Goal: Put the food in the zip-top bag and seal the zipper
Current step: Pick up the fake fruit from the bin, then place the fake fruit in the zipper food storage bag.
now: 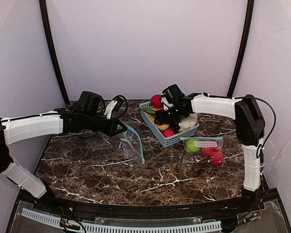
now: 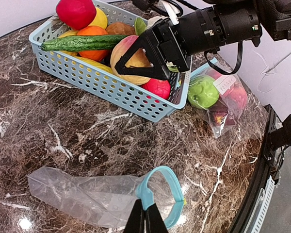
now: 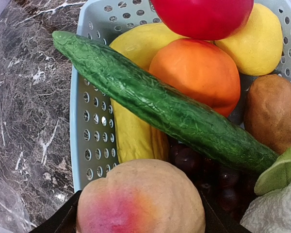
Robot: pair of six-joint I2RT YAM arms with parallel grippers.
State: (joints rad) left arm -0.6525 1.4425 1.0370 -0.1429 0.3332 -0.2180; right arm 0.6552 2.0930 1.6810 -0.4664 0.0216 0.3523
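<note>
Over at the basket (image 2: 103, 85) end of the surface (image 2: 87, 138), the peach (image 3: 140, 199) is bracketed by the right hand (image 2: 138, 63). Its fingers look pressed onto both flanks, so it reads as pinched, though it hasn't been lifted clear of the pile as far as can be told. Most of the other food is heaped in that same basket, with a cucumber (image 3: 160, 107) lying slantwise right behind the peach. Well apart from it, the empty zip-top bag (image 2: 82, 194) is held up off the surface. Its blue zipper rim (image 2: 166, 187) is nipped by the left hand (image 2: 146, 217), fingers pressed together on it, so the mouth is bowed into a loop. A filled bag (image 2: 218, 97) is parked just beside the basket.

Tips for this step, fwiw: the peach should be raised straight up before anything sideways is tried, since the cucumber or the basket wall could get snagged otherwise. Glossy round fruit is likely to squirt out if it's gripped off-centre, so the grip is best set across the widest part. The bag mouth probably wants to be pulled wider and steadied before the peach is brought over, or the fruit may get dropped on the rim rather than inside
</note>
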